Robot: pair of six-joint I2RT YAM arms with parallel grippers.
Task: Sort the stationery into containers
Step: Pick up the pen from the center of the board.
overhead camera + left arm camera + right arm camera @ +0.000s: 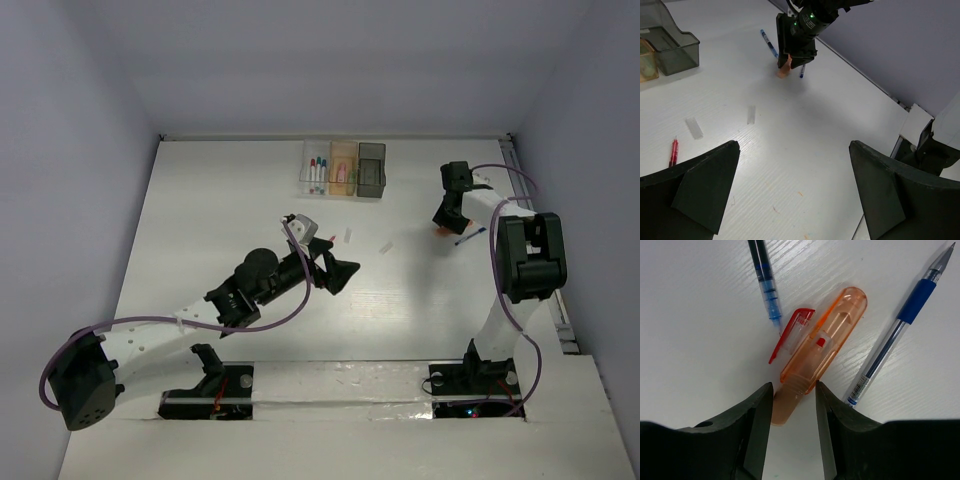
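Pens sat in the clear bin (315,170) and pink bits in the orange bin (343,170), but two pale strips of tape, a red pen (674,152), blue pens (890,340) and the orange tube (825,340) were left on the table. The tube lay at the table's right, its long axis diagonal in the wrist view and its rounded end pointing away from my right gripper (794,390). The jaws stood narrow about its tail, though I couldn't tell if they gripped, and my left gripper (794,147) gaped wide, holding nothing.

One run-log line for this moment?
left gripper: open, empty | right gripper: straddling translucent orange tube lying on white table, grip unconfirmed | clear rectangular plastic bin: pens inside
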